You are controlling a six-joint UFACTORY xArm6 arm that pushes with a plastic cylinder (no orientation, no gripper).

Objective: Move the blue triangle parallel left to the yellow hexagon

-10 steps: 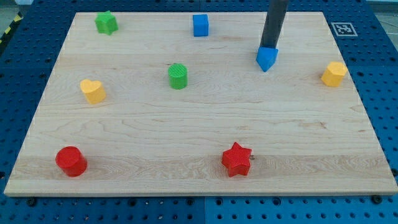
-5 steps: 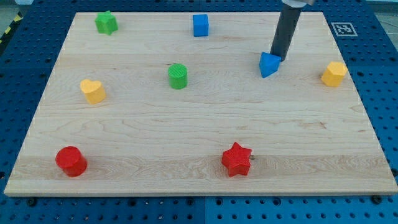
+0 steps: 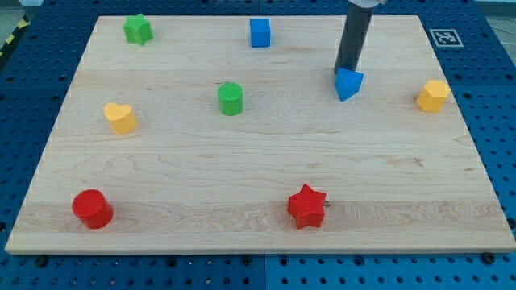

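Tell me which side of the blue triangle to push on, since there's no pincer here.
Probably its top face: the blue triangle sits slightly higher than the yellow hexagon and already lies to its left. My tip is right at its upper-left edge, so push toward the view's bottom.

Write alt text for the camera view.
My tip touches the top edge of the blue triangle, which sits left of the yellow hexagon on a wooden board; six other coloured blocks lie scattered across the board.

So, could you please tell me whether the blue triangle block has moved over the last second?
Yes, slightly: the blue triangle block has turned and edged toward the view's right, closer to the yellow hexagon block. My tip touches its top edge.
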